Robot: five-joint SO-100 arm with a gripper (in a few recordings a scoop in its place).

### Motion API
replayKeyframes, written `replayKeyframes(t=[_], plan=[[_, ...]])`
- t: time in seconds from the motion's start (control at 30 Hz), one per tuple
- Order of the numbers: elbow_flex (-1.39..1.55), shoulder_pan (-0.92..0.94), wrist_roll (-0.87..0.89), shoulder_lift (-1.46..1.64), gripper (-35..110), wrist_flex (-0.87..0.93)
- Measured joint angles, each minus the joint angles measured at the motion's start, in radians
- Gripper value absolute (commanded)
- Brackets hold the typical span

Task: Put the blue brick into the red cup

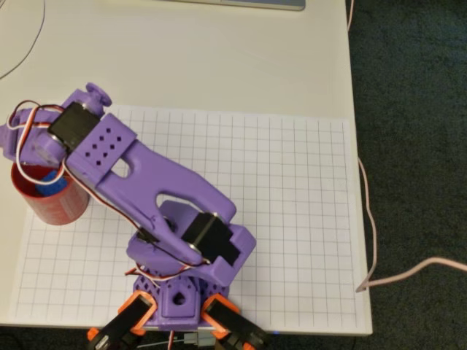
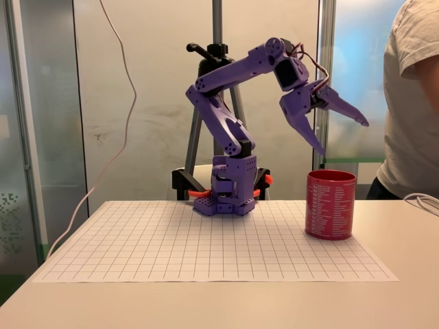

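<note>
White worktop with a gridded paper sheet, glass wall and tripod behind in the fixed view, a person's torso and arm at the right edge. Purple arm bolted at the near edge of the sheet in the overhead view, reaching out to the picture's left. Red cup stands upright on the right end of the grid in the fixed view, far-left corner in the overhead view. Tool hangs above the cup rim, jaws spread wide, nothing between them. Blue brick looks to be inside the cup already: a bit of blue shows down in the cup mouth in the overhead view, partly hidden by the wrist; can't tell how it sits. Task reads as basically done. Risks from here, as judgement: lower finger tip points at the cup's near wall, close above the rim, so a dip or sideways swing on retreat could clip the rim and tip or shove the light cup, spilling the brick. Servo wires loop near the cup too and might snag. Lift straight up first.
</note>
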Motion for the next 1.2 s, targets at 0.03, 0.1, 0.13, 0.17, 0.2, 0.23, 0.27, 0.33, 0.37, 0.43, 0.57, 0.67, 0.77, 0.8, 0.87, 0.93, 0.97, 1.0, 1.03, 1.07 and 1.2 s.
replayKeyframes(t=[0.03,0.1,0.13,0.17,0.2,0.23,0.27,0.33,0.37,0.43,0.57,0.67,0.77,0.8,0.87,0.93,0.97,1.0,1.03,1.07,1.2], plan=[[0.000,0.000,0.000,0.003,0,0.000],[0.000,0.000,0.014,0.005,0,-0.011],[0.000,0.000,0.028,0.005,0,-0.015],[0.000,0.000,0.035,0.005,0,-0.017],[0.000,0.000,0.040,0.005,0,-0.017],[0.000,0.000,0.038,0.005,0,-0.017],[0.000,0.000,0.035,0.005,0,-0.017],[0.005,0.000,0.023,0.012,0,-0.017],[0.012,0.000,0.017,0.017,0,-0.017],[0.014,-0.008,0.005,0.020,0,-0.012],[0.014,-0.011,0.000,0.020,0,-0.012],[0.014,-0.011,0.000,0.020,0,-0.014],[0.034,-0.011,0.012,0.020,0,-0.058],[0.034,0.006,0.034,0.020,0,-0.091],[0.034,0.060,0.097,0.020,0,-0.189],[0.034,0.135,0.187,0.023,0,-0.296],[0.037,0.184,0.233,0.028,0,-0.351],[0.035,0.239,0.281,0.032,0,-0.399],[0.037,0.298,0.328,0.043,0,-0.440],[0.037,0.359,0.370,0.058,0,-0.471],[0.035,0.609,0.460,0.156,0,-0.551]])
